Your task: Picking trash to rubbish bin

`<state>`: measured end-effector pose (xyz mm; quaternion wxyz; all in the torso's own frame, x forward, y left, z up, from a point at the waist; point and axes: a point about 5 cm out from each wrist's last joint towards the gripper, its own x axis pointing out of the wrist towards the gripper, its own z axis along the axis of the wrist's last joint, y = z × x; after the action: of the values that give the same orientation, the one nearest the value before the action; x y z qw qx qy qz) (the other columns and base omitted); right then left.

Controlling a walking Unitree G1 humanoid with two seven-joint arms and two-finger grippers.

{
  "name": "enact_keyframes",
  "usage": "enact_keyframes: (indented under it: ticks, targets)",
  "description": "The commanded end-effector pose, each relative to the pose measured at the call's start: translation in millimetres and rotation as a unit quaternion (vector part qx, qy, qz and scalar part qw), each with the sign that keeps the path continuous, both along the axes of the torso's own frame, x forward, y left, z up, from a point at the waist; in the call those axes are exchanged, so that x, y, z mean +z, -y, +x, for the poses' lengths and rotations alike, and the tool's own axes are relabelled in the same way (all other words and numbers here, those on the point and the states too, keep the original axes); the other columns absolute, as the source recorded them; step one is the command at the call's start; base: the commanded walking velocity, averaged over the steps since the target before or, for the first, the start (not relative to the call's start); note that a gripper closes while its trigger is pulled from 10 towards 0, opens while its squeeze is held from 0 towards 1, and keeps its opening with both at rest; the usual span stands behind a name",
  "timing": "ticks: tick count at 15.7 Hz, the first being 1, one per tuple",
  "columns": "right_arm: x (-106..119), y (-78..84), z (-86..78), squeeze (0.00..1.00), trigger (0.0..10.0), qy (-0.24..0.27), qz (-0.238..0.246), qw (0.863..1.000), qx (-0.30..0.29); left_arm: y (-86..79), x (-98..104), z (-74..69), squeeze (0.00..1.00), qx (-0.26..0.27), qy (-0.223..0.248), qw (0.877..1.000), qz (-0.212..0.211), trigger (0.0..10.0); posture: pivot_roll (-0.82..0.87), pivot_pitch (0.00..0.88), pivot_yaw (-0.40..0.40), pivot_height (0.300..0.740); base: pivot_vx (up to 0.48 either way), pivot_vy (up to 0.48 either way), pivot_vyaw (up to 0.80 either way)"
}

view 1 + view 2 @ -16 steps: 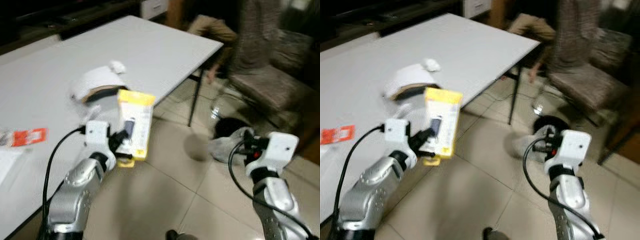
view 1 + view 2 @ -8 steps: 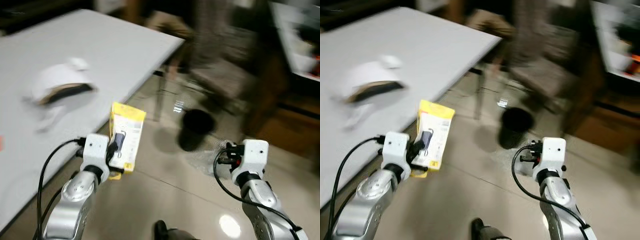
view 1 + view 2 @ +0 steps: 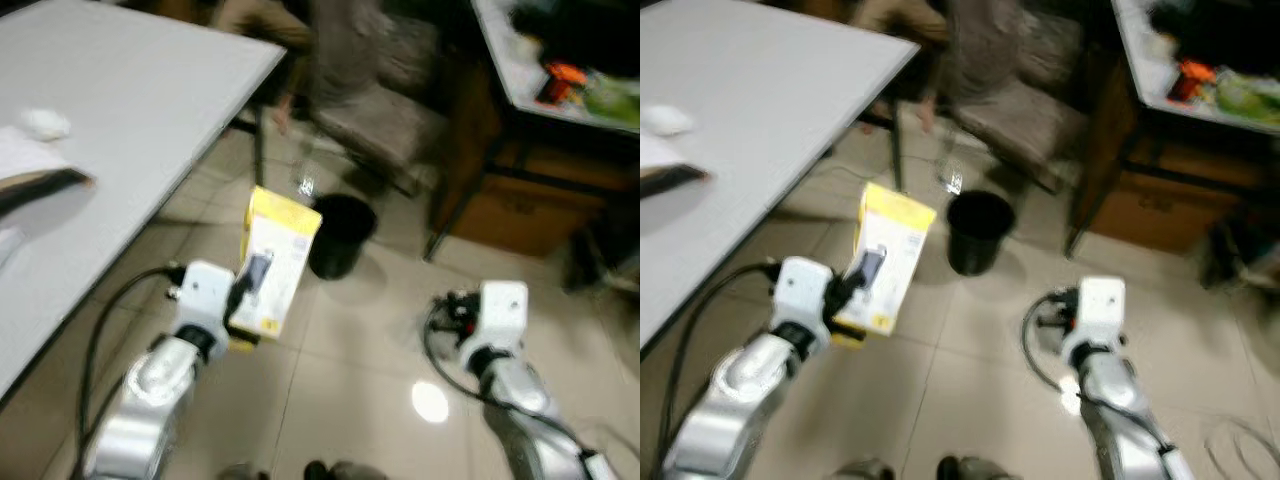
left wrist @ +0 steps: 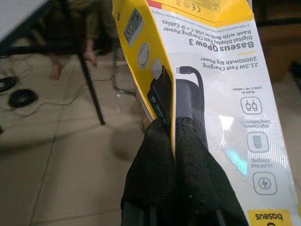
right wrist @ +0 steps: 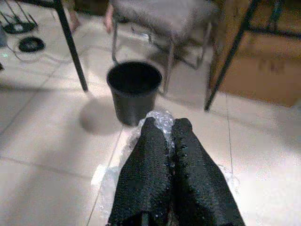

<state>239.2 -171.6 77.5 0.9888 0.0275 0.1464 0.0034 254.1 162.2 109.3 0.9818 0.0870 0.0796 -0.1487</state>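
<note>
My left gripper (image 3: pixel 250 276) is shut on a yellow and white power-bank box (image 3: pixel 276 260), held upright above the tiled floor; its black fingertips (image 4: pixel 186 129) pinch the box's edge (image 4: pixel 221 80). My right gripper (image 5: pixel 167 123) is shut on a crumpled piece of clear bubble wrap (image 5: pixel 110 181), low at the right (image 3: pixel 452 308). A round black bin (image 3: pixel 340 235) stands open on the floor ahead, between the two grippers and just beyond the box; it is also straight ahead of the right fingers (image 5: pixel 134 92).
The white table (image 3: pixel 120 110) runs along the left, its black leg (image 3: pixel 258 150) near the bin. A brown cushioned chair (image 3: pixel 380 115) stands behind the bin. A wooden unit (image 3: pixel 520 205) and a cluttered white surface (image 3: pixel 560 70) lie at the right. Cables (image 5: pixel 23 40) lie on the floor.
The view has swung right, so the table slid left and the bin came to the middle, nearer. Both grippers keep the same hold on the box and the bubble wrap.
</note>
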Motion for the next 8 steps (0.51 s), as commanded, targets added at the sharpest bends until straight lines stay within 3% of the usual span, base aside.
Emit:
enact_keyframes:
  ticks: [1,4,8]
  targets:
    - [2,7.4,-2.6,0.00,10.0,-0.003,-0.007,1.000,-0.006,9.5,4,0.2,0.00,-0.024,0.010,1.000,-0.014,10.0,-0.06,0.157,-0.072,0.740,0.000,0.000,-0.80]
    - [5,5.2,-3.3,0.00,10.0,0.003,-0.012,1.000,0.016,10.1,9,5.3,0.00,-0.022,0.021,0.999,-0.026,10.0,-0.08,0.159,-0.065,0.740,0.305,0.000,0.00]
    - [1,0.5,-4.2,0.00,10.0,-0.014,-0.027,0.999,0.046,10.2,-2,3.2,0.00,-0.018,-0.002,1.000,-0.024,10.0,-0.09,0.158,-0.061,0.740,0.376,0.000,0.00]
